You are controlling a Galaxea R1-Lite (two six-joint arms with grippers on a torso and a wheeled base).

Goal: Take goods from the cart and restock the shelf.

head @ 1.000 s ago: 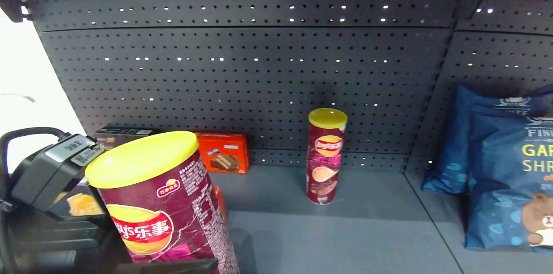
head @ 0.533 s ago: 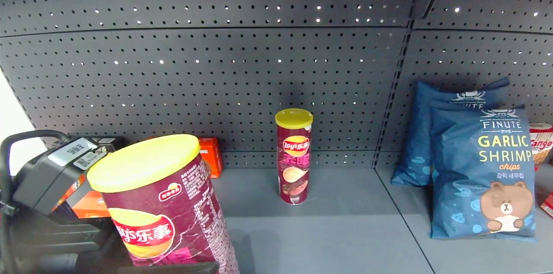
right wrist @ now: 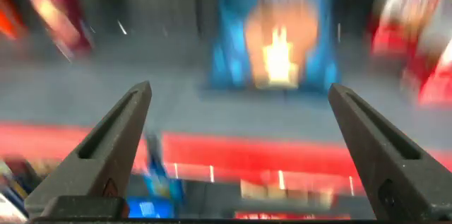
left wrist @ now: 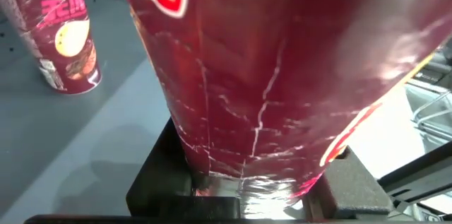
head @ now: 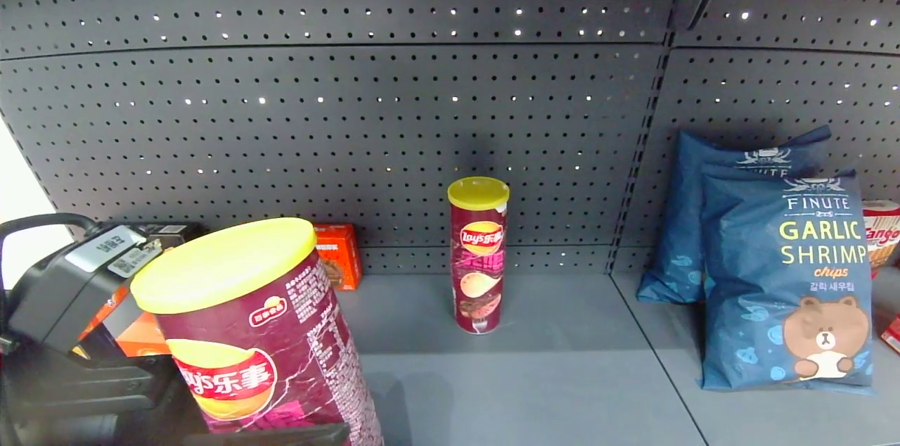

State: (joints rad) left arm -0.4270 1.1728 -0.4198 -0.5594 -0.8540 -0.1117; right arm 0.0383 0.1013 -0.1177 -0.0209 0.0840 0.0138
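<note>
Chip can (head: 256, 337) in left end effector (left wrist: 256, 192)

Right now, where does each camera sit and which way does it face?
Head view: on the robot's head, facing forward and down at the shelf; the left gripper, low on the left, holds a chip can.
Left wrist view: on the left wrist, looking along the held can toward the shelf; the gripper clamps the can's base.
Right wrist view: on the right wrist, facing a blurred blue bag across the open right gripper.
Shared: head and left wrist views both show the standing can.
</note>
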